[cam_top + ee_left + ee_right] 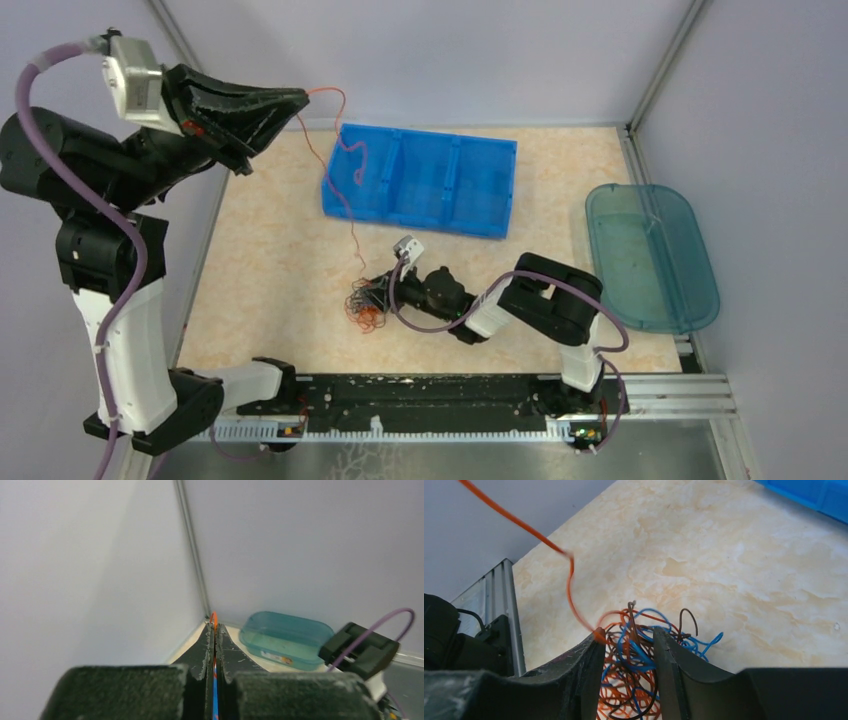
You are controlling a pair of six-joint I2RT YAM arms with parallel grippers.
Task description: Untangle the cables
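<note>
The cables (pixel 368 302) lie clumped on the tabletop (pixel 270 270) — light, springy, apt to snag, best taken one strand near its free end. The right gripper (pixel 626 652) is opening around the clump; the left gripper (pixel 300 100), raised, is clenched on an orange strand (pixel 350 200).

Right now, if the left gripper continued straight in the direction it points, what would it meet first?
Probably the enclosure wall. The left gripper, shut on an orange wire, is raised above the table; its wrist view shows the enclosure's corner post ahead. Depth is unclear.
</note>
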